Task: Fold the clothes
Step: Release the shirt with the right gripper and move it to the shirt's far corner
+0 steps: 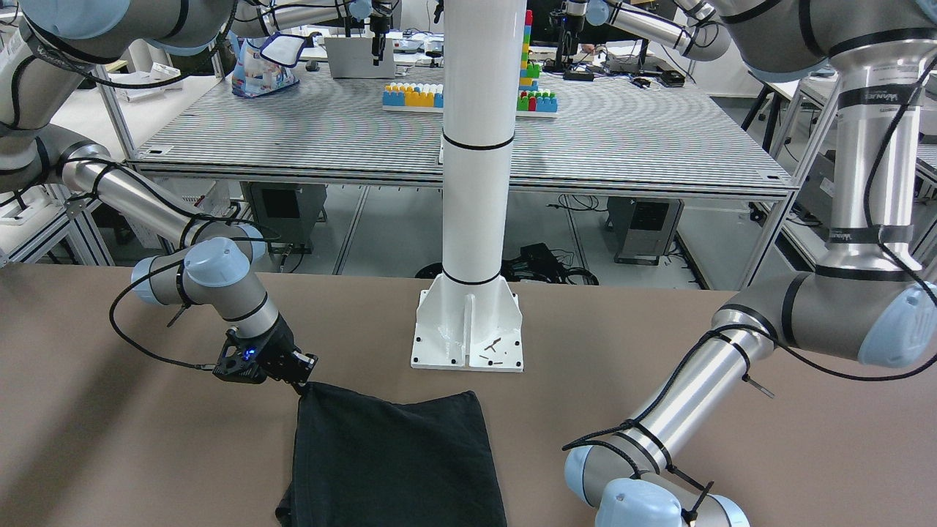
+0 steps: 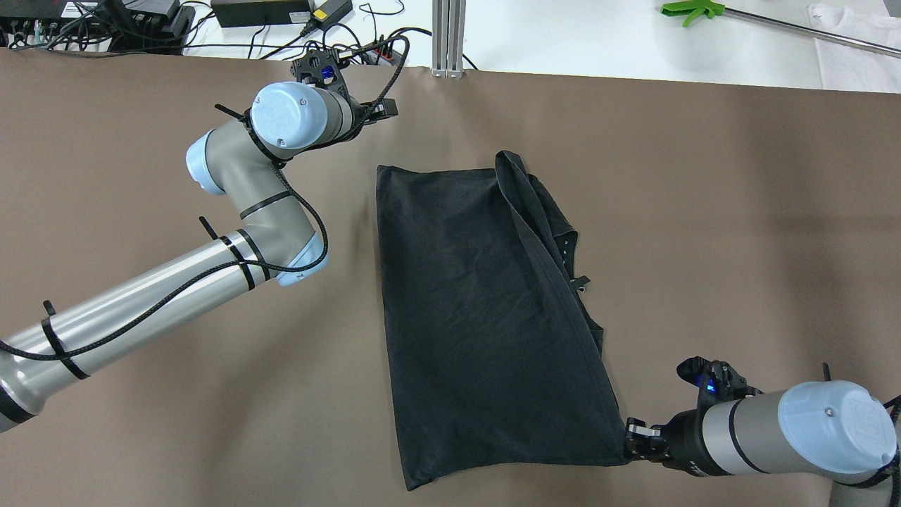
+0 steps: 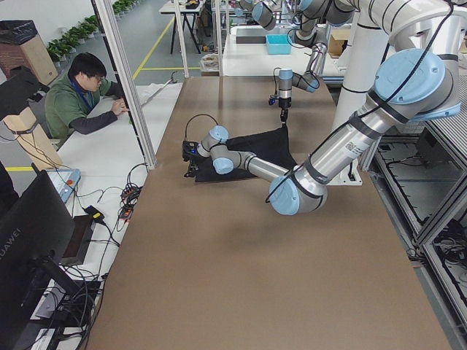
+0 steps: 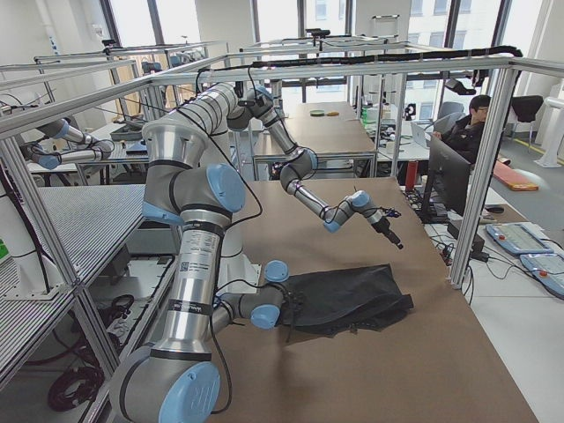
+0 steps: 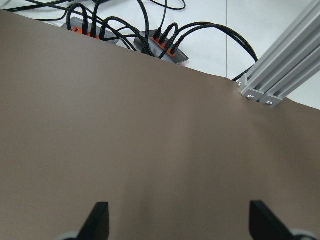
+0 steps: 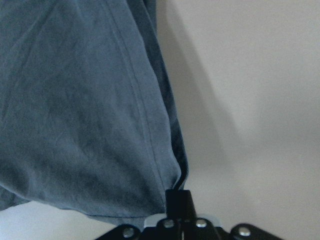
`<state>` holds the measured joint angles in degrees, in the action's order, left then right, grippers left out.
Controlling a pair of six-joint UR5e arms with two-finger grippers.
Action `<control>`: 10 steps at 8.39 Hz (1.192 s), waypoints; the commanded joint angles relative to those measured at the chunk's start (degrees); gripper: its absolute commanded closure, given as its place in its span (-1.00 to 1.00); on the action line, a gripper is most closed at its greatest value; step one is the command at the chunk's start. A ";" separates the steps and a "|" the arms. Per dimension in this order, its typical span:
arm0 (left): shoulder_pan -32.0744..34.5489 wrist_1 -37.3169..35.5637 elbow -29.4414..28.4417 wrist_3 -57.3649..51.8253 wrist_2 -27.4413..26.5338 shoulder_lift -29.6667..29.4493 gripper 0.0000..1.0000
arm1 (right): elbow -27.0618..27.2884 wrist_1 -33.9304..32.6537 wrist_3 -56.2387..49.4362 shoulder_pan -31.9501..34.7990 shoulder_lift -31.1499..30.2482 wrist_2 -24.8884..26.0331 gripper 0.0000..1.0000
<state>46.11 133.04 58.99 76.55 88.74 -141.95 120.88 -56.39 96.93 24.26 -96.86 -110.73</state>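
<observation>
Two arms reach over the brown desk (image 2: 105, 176), and the black clothes (image 2: 479, 317) lie between them, in the middle of the desk. The fabric is plain and matte, and it is doubled over. The top layer is smooth and roughly rectangular, and a lower layer with a seamed edge comes out from under it on the side toward the right arm. In the front-facing view the clothes lie just in front of the base plate (image 1: 468, 329) of the white pillar (image 1: 476, 146), without touching it.

The right gripper (image 2: 633, 438) is low at the corner of the clothes nearest the robot on its right side. Its jaws are clenched on this corner, and the right wrist view shows the hem going in between them.

The left gripper (image 5: 181, 217) hangs over bare desk near the far edge, apart from the clothes. Its jaws are released and wide apart, and only the brown surface shows between them. Past the desk edge are black cables (image 5: 160, 30) and an aluminium profile (image 5: 280, 70).
</observation>
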 commanded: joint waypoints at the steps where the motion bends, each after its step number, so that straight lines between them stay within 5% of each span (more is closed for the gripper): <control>1: 0.03 -0.06 -0.02 0.00 0.73 -0.87 -1.00 | -0.38 -0.04 4.57 0.44 0.26 -0.71 -0.77; 6: -0.14 0.11 0.07 -0.35 0.82 -0.79 -1.00 | -6.18 -4.59 -5.61 14.82 10.52 -4.31 -0.90; 10: 0.73 0.20 0.51 -0.61 2.73 -0.79 -1.00 | -9.60 -4.70 -21.82 15.11 18.43 7.86 -0.90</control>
<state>46.17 133.16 59.20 76.15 89.73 -142.74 112.85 -61.04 84.63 39.16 -82.01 -109.37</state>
